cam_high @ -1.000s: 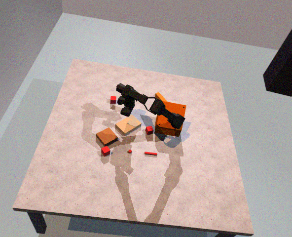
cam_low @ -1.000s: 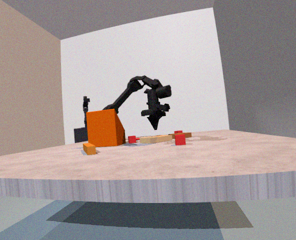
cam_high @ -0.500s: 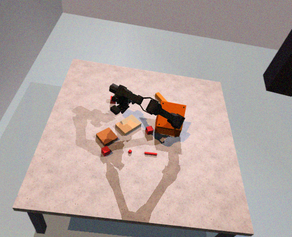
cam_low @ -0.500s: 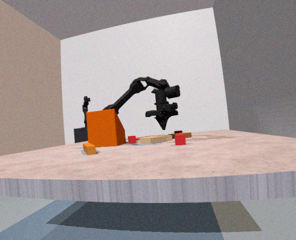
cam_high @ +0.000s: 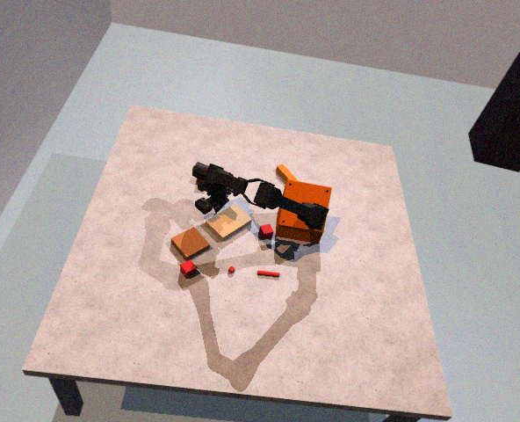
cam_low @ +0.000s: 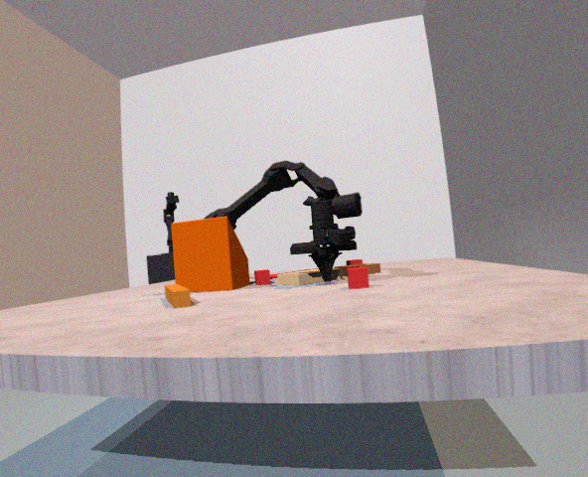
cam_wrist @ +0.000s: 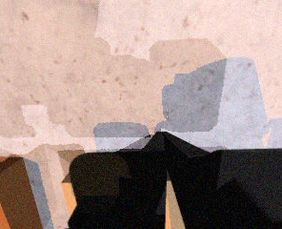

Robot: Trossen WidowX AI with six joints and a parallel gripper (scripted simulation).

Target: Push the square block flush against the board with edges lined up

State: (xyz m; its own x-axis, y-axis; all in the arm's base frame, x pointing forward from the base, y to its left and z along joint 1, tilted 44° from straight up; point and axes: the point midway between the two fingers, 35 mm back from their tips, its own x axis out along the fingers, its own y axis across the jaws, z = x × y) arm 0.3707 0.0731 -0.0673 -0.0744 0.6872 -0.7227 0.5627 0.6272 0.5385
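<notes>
Reddish-brown, the square block lies flat on the table, a narrow gap from the tan board at its two o'clock in the top view. The tool, fingers pressed together and holding nothing, reaches low at the board's eleven o'clock. Lining up a push seems in hand; next, probably slide the board to even the edges, then close the gap. Tool-to-board contact is unclear; the wrist view mostly hides the board.

Setting: plain room, consistent with a robotics lab. Evidence: black arm on table, small blocks around it, bare walls. Exact use cannot be confirmed.
</notes>
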